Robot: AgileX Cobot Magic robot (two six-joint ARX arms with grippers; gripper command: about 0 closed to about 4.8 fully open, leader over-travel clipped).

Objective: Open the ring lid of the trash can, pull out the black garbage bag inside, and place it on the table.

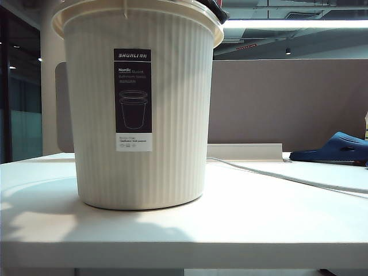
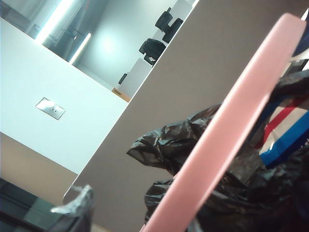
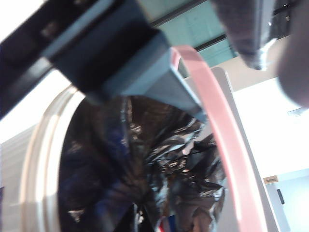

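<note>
Right gripper [image 3: 193,92]: clenched on the pink ring lid [image 3: 227,145] at the can's mouth.
Left gripper [image 2: 79,208]: only one fingertip shows near the lid [image 2: 231,130]; its jaws stand wide, holding nothing visible.
Trash can [image 1: 138,109]: upright on the table [image 1: 241,213].
Black garbage bag [image 3: 145,159]: crumpled inside the can.
Ring lid: tilted up off the cream rim [image 3: 41,159].
Blue slipper [image 1: 336,148]: far right, well apart.
</note>
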